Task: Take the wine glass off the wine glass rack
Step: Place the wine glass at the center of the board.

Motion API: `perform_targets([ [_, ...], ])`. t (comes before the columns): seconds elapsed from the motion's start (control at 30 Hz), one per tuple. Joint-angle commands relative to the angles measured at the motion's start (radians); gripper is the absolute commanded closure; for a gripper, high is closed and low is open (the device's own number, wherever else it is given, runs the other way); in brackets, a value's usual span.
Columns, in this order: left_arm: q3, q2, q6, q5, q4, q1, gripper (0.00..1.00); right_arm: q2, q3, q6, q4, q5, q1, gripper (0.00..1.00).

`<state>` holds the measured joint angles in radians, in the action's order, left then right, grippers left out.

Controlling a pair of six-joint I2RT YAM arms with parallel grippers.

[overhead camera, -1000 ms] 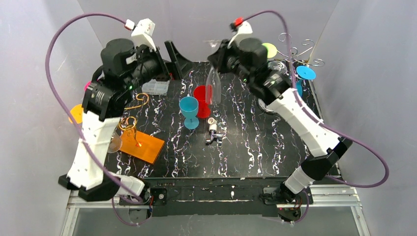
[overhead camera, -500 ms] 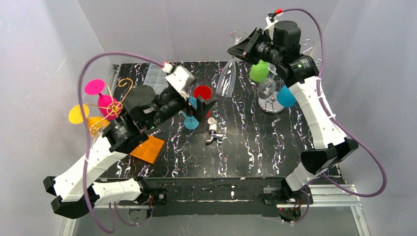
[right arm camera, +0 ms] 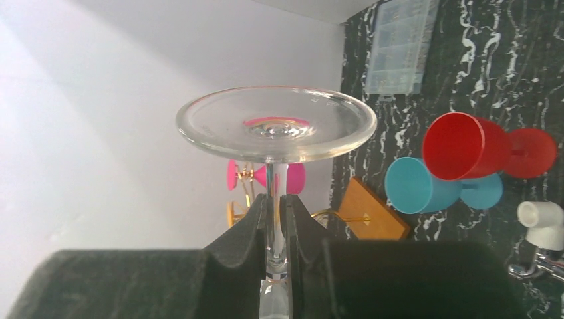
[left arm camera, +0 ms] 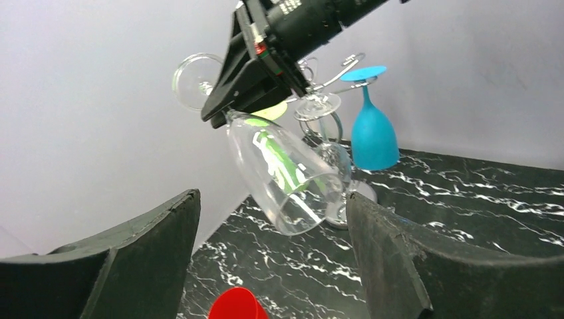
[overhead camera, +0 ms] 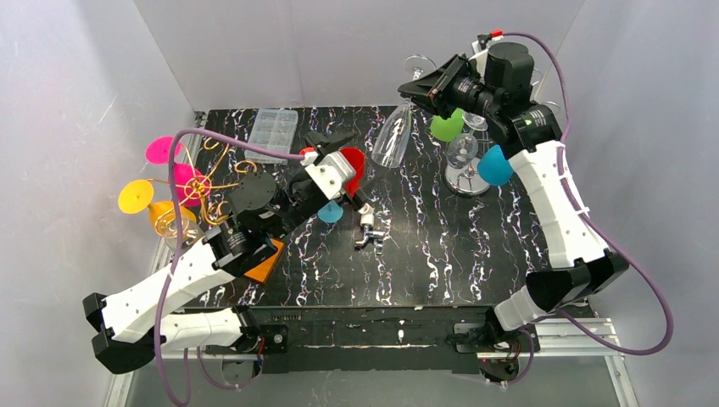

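A black table (overhead camera: 441, 246) veined with white is recorded across the centre of the top view, enclosed by plain grey walls (overhead camera: 76, 85). A red goblet (right arm camera: 465, 146) and a blue goblet (right arm camera: 416, 186) are noted close together at centre frame, overlapping in the right wrist view. A white pipe fitting (overhead camera: 367, 222) is found just right of them. A clear compartment box (overhead camera: 273, 134) is located at the table's upper left edge.

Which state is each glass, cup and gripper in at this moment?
clear wine glass: off the silver rack, tilted, held by its stem
right gripper: shut on the clear wine glass
left gripper: open, empty
teal glass: hanging upside down on that rack
red cup: upright on the table
blue cup: upright on the table
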<state>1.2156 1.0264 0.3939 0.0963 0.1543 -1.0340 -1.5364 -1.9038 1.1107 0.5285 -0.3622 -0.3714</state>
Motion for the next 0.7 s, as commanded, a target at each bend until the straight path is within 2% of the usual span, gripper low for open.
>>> perform_targets([
  [0.0, -0.016, -0.015, 0.071, 0.040, 0.129, -0.005, 0.24, 0.076, 0.023, 0.093, -0.119, -0.017, 0.005, 0.99],
  [0.2, -0.026, -0.007, 0.095, 0.060, 0.139, -0.005, 0.31, 0.096, 0.050, 0.121, -0.149, -0.014, 0.005, 0.99],
  [0.5, 0.003, 0.039, 0.053, 0.037, 0.146, -0.006, 0.47, 0.121, 0.092, 0.163, -0.181, 0.013, 0.005, 0.99],
  [0.67, 0.010, 0.057, 0.048, 0.063, 0.166, -0.010, 0.52, 0.147, 0.129, 0.192, -0.206, 0.032, 0.005, 0.99],
])
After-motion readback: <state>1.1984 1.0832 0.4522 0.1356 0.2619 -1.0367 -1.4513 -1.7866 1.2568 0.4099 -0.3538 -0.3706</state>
